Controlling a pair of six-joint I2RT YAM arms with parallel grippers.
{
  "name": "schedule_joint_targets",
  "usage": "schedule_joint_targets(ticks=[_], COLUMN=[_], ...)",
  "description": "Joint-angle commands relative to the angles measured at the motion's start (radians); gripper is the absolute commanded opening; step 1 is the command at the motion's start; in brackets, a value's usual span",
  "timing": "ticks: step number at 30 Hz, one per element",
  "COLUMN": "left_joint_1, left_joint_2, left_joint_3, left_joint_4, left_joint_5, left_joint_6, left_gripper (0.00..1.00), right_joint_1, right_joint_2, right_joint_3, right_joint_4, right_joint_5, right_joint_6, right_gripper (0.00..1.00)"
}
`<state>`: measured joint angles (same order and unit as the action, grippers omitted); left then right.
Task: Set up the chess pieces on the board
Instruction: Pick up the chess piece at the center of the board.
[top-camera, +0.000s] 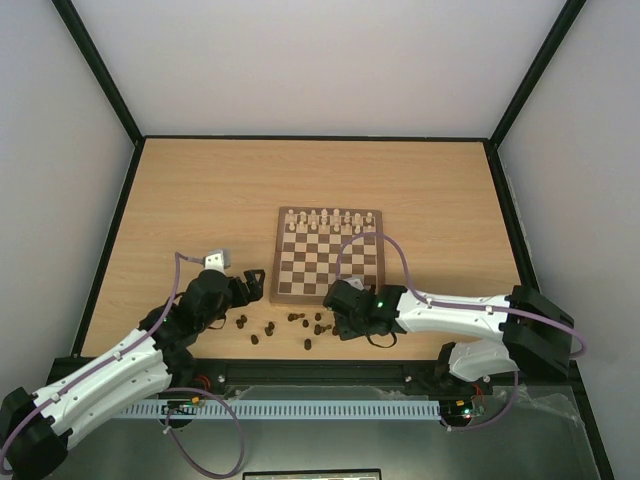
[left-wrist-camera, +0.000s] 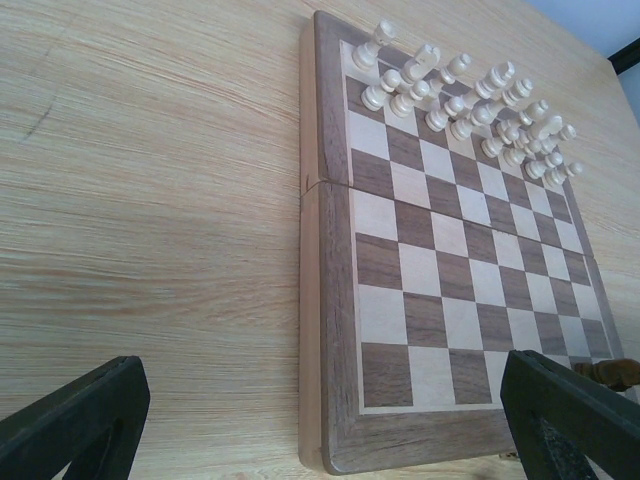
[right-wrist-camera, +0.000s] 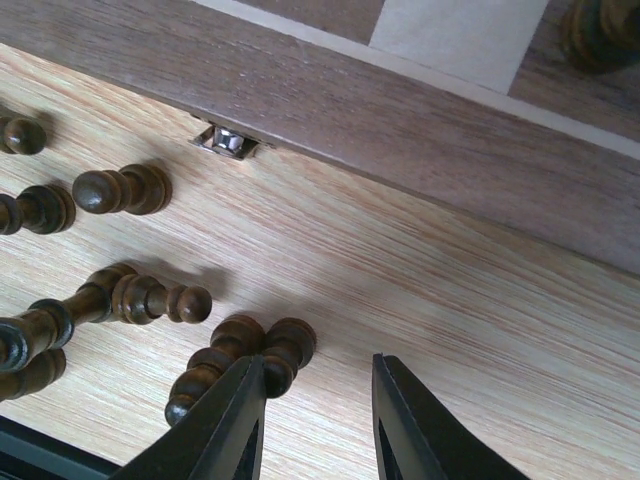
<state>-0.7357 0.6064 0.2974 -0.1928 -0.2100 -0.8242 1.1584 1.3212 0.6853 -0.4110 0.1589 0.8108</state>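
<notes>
The board (top-camera: 328, 262) lies mid-table with its near rows almost bare. Several dark chess pieces (top-camera: 270, 328) lie scattered on the table in front of it. In the right wrist view they lie toppled (right-wrist-camera: 125, 190), and one dark piece (right-wrist-camera: 600, 30) stands on a near square of the board (right-wrist-camera: 450, 130). My right gripper (right-wrist-camera: 318, 420) hovers low over bare table just off the board's near edge, open with nothing between its fingers; a toppled piece (right-wrist-camera: 240, 360) lies against the outside of its left finger. My left gripper (left-wrist-camera: 320, 430) is wide open over the board's near-left corner (left-wrist-camera: 340, 420), holding nothing.
Cream pieces (top-camera: 328, 220) fill the board's two far rows. A metal latch (right-wrist-camera: 228, 141) sticks out of the board's near edge. The right arm's purple cable (top-camera: 385, 245) loops over the board's right side. Black frame rails border the table.
</notes>
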Motion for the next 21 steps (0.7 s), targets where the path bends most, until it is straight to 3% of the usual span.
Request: schedule_joint_targets(ticks=[1, 21], left_joint_1=[-0.003, -0.003], left_joint_2=[-0.008, -0.007], left_joint_3=[-0.015, -0.019], left_joint_4=[0.004, 0.008], left_joint_5=[-0.002, -0.002], left_joint_6=[-0.009, -0.009], left_gripper=[0.99, 0.99], right_joint_1=[-0.005, -0.005], right_joint_2=[0.036, -0.024], right_joint_3=[0.003, 0.0], right_joint_4=[-0.008, 0.005], right_joint_5=[-0.017, -0.037], right_joint_6=[-0.016, -0.024], right_gripper=[0.3, 0.3])
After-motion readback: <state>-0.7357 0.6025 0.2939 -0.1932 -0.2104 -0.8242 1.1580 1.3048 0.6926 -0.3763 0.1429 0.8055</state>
